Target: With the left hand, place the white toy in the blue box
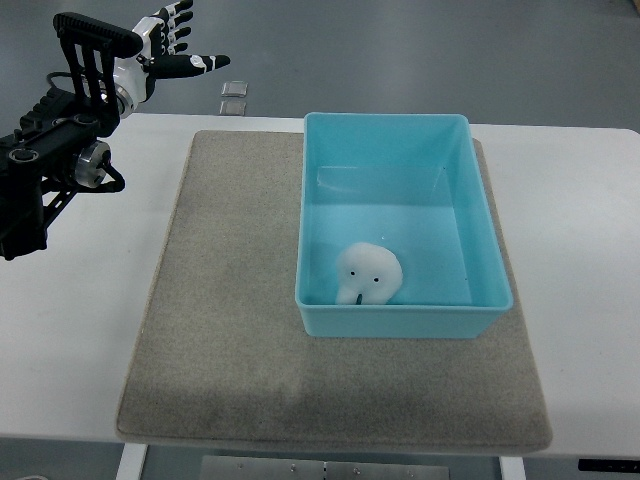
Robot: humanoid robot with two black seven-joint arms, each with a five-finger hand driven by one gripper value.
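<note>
Desk, mat and floor, seen from above.

A white desk (590,260) fills most of the view, its far edge running straight across the upper part and its near edge showing just above the bottom of the frame. A grey-brown mat (230,320) lies flat on it, roughly central, reaching from close to the far edge almost to the near edge; its near corners are rounded, and bare white desk shows along both its sides. Beyond the far edge is a grey floor (420,50), where two small pale square plates (235,98) sit one behind the other, just past the mat's far left corner.
</note>
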